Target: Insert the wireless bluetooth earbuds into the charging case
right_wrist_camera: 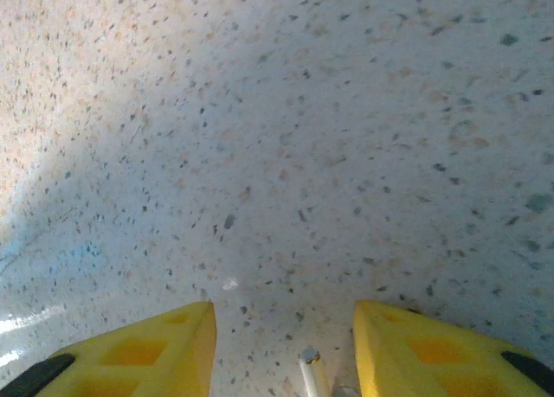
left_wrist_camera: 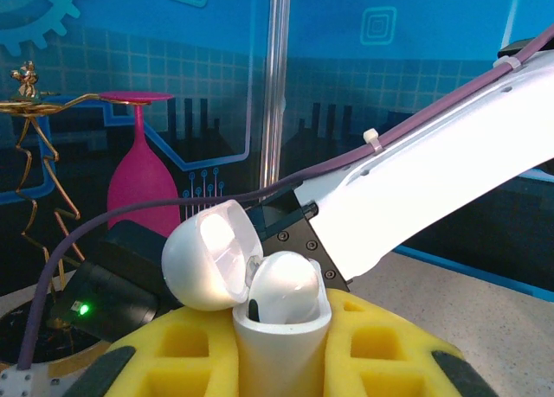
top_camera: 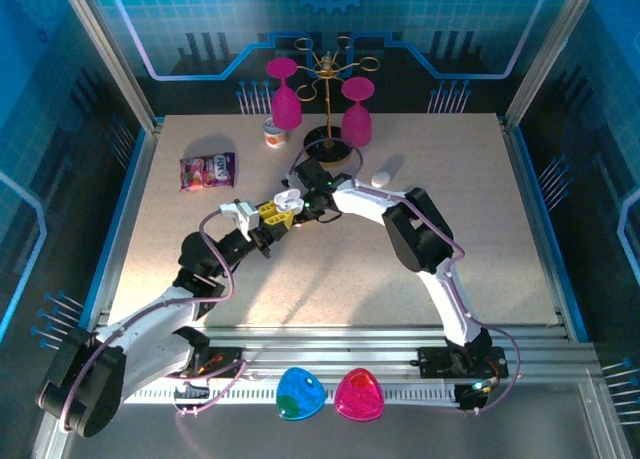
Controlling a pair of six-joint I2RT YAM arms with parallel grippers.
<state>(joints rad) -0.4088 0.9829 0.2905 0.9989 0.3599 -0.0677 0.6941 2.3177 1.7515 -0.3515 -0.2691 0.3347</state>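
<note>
Left pincer [left_wrist_camera: 281, 371] (level) around open case [left_wrist_camera: 279, 297]

Bright bluish light, soft shadows, slight glare

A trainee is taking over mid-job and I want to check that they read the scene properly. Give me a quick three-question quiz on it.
1. Which gripper holds the charging case? A left, B right, C neither.
2. True or false: the case's lid is shut.
3. How many pink glasses are by the gold rack?
Key: 1 A, it is clamped in the left gripper. 2 False, the lid is hinged open. 3 Two.
</note>
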